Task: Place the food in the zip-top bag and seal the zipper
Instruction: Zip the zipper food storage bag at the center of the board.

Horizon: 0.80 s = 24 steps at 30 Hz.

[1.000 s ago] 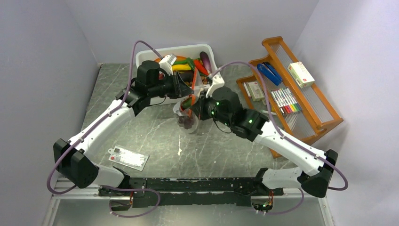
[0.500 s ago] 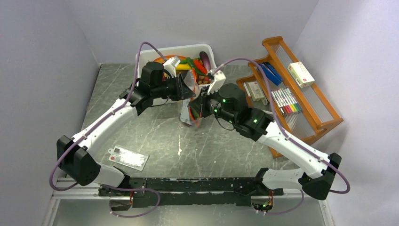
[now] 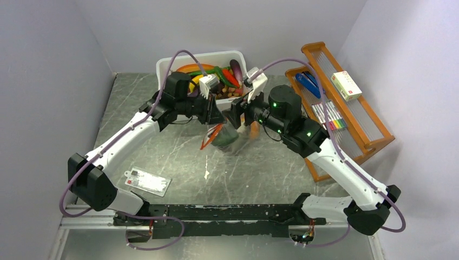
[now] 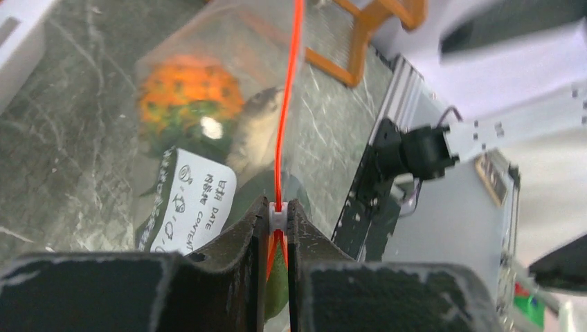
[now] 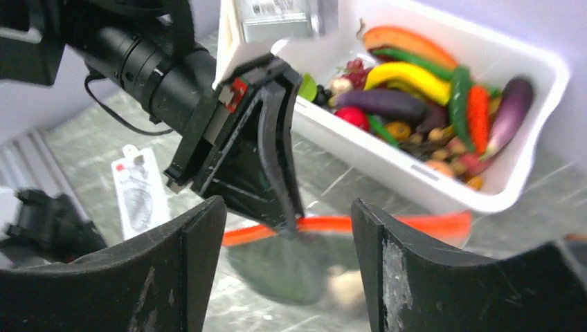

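Zip-top bag hangs in the middle of the top view, under the left claw. The right claw is just beside it. A white tub full of toy food sits close behind both claws at the upper middle. A wooden rack fills the right side. The counter is bare below the bag, and a white card lies well apart at the lower left.

In the left wrist view, the left claw is pinched tight on the zipper. The zipper runs as a thin red line from the fingers up to the top edge. The orange pineapple is inside the bag at the upper left, above the white label.

In the right wrist view, the right claw's fingers are spread wide and hold nothing. The zipper stretches across between them, with a green piece in the bag below it. I cannot tell if the fingers touch the bag.
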Each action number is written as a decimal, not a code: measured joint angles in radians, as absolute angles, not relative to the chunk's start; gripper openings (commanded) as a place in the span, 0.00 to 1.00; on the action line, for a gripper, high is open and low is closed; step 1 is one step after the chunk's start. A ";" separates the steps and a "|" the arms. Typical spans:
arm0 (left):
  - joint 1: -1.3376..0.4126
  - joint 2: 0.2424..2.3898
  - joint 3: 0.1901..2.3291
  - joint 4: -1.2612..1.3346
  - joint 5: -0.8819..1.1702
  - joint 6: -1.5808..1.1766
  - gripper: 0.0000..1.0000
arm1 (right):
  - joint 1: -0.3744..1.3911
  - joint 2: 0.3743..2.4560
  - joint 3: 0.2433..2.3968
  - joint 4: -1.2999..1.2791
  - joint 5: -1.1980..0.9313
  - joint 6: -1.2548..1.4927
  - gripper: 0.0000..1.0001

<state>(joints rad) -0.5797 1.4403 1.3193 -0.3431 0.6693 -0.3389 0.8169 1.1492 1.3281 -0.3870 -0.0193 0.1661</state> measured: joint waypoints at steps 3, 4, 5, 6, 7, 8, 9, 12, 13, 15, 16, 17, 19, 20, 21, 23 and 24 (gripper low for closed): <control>-0.580 1.440 1.334 -0.399 0.733 -0.226 0.07 | 0.812 1.152 1.376 -0.418 -0.053 -0.013 0.75; -0.580 1.439 1.338 -0.416 0.749 -0.191 0.07 | 0.811 1.151 1.380 -0.432 -0.078 -0.082 0.77; -0.580 1.438 1.343 -0.438 0.765 -0.159 0.07 | 0.810 1.150 1.381 -0.446 -0.106 -0.151 0.78; -0.581 1.438 1.347 -0.459 0.778 -0.127 0.07 | 0.810 1.151 1.381 -0.466 -0.134 -0.216 0.78; -0.581 1.437 1.348 -0.473 0.789 -0.105 0.07 | 0.810 1.152 1.380 -0.490 -0.164 -0.279 0.79; -0.581 1.434 1.349 -0.493 0.800 -0.078 0.07 | 0.809 1.155 1.380 -0.511 -0.188 -0.329 0.79; -0.581 1.432 1.349 -0.507 0.809 -0.060 0.07 | 0.808 1.159 1.382 -0.540 -0.218 -0.384 0.79; -0.581 1.423 1.349 -0.533 0.834 -0.014 0.07 | 0.808 1.189 1.395 -0.611 -0.299 -0.498 0.80; -0.581 1.419 1.349 -0.536 0.843 0.001 0.07 | 0.807 1.197 1.389 -0.620 -0.323 -0.526 0.81; -0.581 1.406 1.348 -0.536 0.863 0.031 0.07 | 0.803 1.194 1.351 -0.613 -0.354 -0.560 0.81; -0.581 1.397 1.346 -0.535 0.876 0.048 0.07 | 0.796 1.184 1.311 -0.600 -0.375 -0.579 0.81; -0.581 1.388 1.344 -0.535 0.888 0.064 0.07 | 0.787 1.177 1.281 -0.597 -0.393 -0.591 0.81; -0.581 1.366 1.333 -0.532 0.913 0.102 0.07 | 0.765 1.182 1.263 -0.608 -0.422 -0.620 0.81; -0.581 1.358 1.328 -0.532 0.925 0.118 0.07 | 0.758 1.191 1.265 -0.607 -0.433 -0.632 0.81; -0.581 1.353 1.325 -0.531 0.933 0.132 0.07 | 0.752 1.206 1.273 -0.612 -0.444 -0.648 0.80; -0.581 1.347 1.323 -0.530 0.953 0.165 0.07 | 0.746 1.241 1.293 -0.615 -0.468 -0.670 0.79; -0.581 1.347 1.323 -0.530 0.960 0.180 0.07 | 0.745 1.259 1.304 -0.617 -0.484 -0.677 0.78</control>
<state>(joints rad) -0.5808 1.3468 1.3228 -0.5301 0.9600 0.1802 0.7452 1.2594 1.3045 -0.6167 -0.4843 -0.6769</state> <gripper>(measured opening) 0.099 0.802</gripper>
